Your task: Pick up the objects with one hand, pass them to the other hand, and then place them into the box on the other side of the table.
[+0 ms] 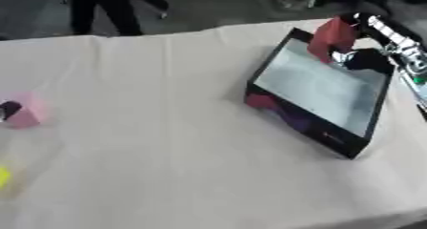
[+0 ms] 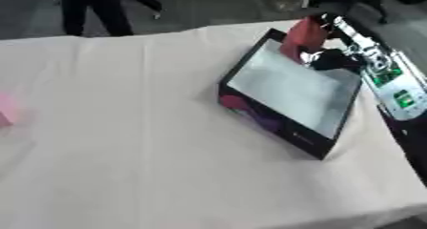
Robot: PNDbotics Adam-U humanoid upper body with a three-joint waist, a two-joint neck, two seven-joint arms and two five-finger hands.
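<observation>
At your far left, near the table [image 1: 167, 151] edge, a pink block [image 1: 25, 112] shows against the cloth with a dark [image 1: 8, 109] fingertip of your left hand at its left side. Below it, right at the left border, a bit of yellow [image 1: 3, 176] shows, cut off by the view. Both lie well apart from the box, with only bare cream cloth between them.

Moving right, the box [image 1: 367, 128] sits skewed on the right half of the table, black-walled with a pale, shiny inside and a dark red and purple print on its near-left side. Its inside looks bare of objects.

At the box's far corner your right hand [image 2: 333, 60] comes in from the upper right, arm angled down along the table's right edge. It has a red object [image 2: 304, 35] in its hold, upright over the box's far rim; the dark fingers hold it from the right, one at its top and one at its lower part, though blur hides how they wrap. Your left hand shows only as the dark fingertip at the pink block.
</observation>
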